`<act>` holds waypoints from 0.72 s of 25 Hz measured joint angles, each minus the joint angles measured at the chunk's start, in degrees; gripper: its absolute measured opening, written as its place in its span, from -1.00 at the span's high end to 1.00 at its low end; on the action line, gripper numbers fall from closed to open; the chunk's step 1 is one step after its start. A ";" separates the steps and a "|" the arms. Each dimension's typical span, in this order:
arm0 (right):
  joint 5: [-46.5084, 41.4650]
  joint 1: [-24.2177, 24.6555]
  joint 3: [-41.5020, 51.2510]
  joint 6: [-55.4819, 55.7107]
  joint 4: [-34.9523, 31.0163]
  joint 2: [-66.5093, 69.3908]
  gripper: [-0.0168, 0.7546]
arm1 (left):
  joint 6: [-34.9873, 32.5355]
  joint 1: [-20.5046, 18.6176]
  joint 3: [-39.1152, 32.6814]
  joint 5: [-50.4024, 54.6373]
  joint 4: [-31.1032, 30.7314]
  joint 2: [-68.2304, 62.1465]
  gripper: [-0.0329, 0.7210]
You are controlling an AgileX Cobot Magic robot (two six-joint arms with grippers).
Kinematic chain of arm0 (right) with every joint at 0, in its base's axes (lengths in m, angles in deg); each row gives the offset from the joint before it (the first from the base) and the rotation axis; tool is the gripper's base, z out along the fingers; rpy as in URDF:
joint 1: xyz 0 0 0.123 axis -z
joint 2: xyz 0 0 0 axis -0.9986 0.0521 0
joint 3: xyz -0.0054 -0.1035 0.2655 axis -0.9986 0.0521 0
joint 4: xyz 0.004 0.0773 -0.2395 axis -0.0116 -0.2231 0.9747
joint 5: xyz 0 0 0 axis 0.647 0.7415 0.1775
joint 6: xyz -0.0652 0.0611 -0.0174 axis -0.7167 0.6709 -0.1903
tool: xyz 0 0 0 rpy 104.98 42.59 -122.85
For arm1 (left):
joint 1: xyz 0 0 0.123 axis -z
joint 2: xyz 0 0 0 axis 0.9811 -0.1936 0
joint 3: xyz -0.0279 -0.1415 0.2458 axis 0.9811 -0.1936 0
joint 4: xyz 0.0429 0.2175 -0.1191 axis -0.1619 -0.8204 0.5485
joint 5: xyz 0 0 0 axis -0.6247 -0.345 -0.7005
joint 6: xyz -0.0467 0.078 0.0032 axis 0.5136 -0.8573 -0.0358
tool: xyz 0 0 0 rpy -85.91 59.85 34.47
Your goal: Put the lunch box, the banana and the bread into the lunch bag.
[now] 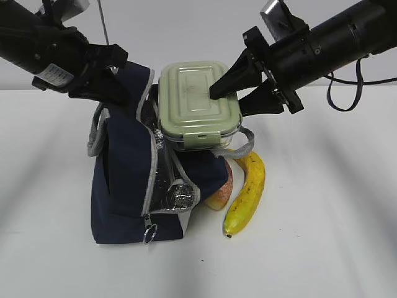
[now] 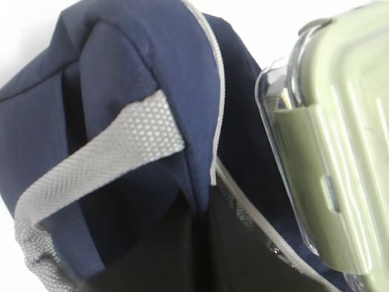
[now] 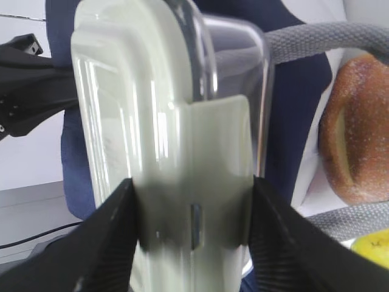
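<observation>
The navy lunch bag [image 1: 124, 180] stands open on the white table, its silver lining showing. My left gripper [image 1: 115, 81] is shut on the bag's raised top flap [image 2: 140, 67] and holds it back. The lunch box [image 1: 195, 102], clear glass with a sage-green lid, hangs tilted over the bag's opening. My right gripper [image 1: 228, 102] is shut on its end, one finger on the lid and one underneath [image 3: 191, 231]. To the right of the bag, the banana [image 1: 247, 192] lies on the table. The bread [image 1: 222, 192] sits between the banana and the bag.
A grey webbing handle [image 1: 242, 146] loops out under the lunch box toward the banana. Another grey handle [image 2: 103, 158] crosses the flap. The zipper's metal ring pull [image 1: 149, 234] hangs at the bag's front corner. White table [image 1: 329, 236] stretches right of the banana.
</observation>
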 joint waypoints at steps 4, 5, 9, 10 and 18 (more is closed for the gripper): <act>0.49 -2.69 0.00 1.38 1.44 0.00 -0.02 | 0.00 0.00 0.00 0.00 0.00 0.00 0.92; 0.93 -3.65 -0.22 2.18 2.20 0.00 -0.02 | 0.00 0.00 0.00 0.00 0.00 0.00 0.92; 0.96 -6.58 -2.67 6.47 6.76 1.04 -0.02 | 0.00 0.00 0.00 0.06 -0.05 0.00 0.92; 0.96 -7.02 -3.47 7.69 8.14 1.34 -0.02 | 0.00 0.00 0.00 0.06 -0.11 0.00 0.92; 0.84 -9.32 -11.28 18.31 20.80 3.57 -0.02 | -0.11 0.00 0.00 -0.22 0.07 0.00 0.92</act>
